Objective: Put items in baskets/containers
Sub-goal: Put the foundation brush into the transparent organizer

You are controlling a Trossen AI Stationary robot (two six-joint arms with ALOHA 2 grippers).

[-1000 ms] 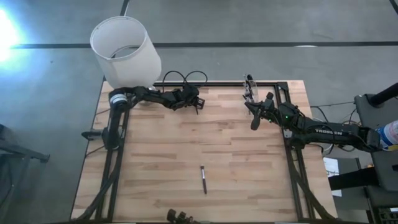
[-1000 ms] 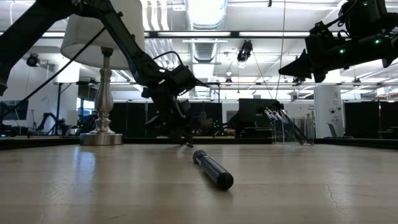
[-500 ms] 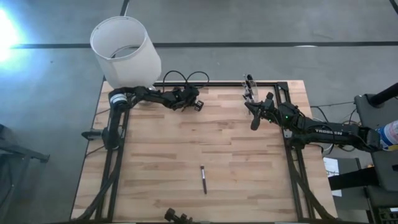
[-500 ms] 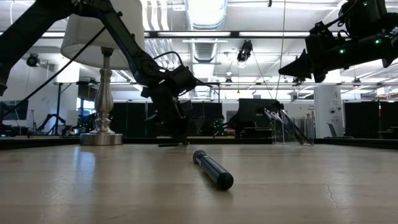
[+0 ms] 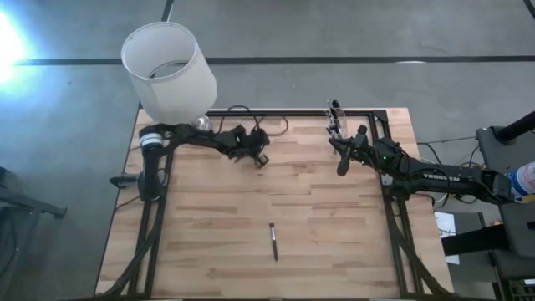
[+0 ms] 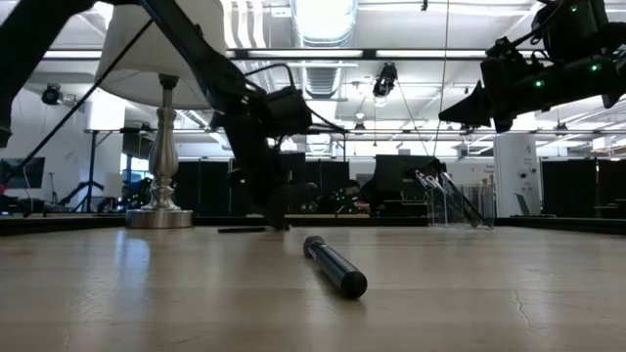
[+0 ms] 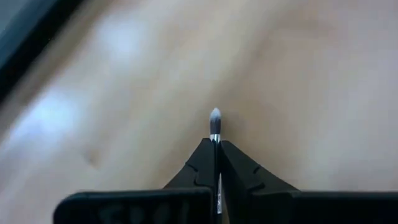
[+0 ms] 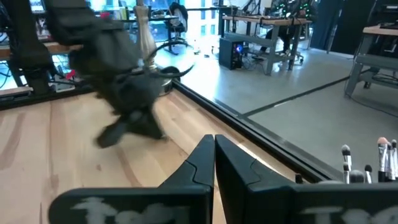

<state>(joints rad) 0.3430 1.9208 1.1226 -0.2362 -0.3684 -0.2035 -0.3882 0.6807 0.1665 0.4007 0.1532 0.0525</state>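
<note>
Pinching small brush (image 7: 215, 121) between fingers of left gripper (image 7: 216, 149), clamped tight on handle, bristle tip poking out just ahead of fingertips; grip near tip likely for dropping handle-first into cup. Sitting low over far-left part of table (image 5: 318, 201). Clear cup (image 5: 336, 119) well off toward right arm's side, already bristling with brushes. Waiting beside cup, right gripper (image 5: 342, 164) raised, fingers together, empty. Lying loose on near boards, well apart from both: one more brush (image 5: 273, 241).

The right arm (image 5: 435, 176) bears white lettering, apparently "TROSSEN", barely readable; nothing else legible.
</note>
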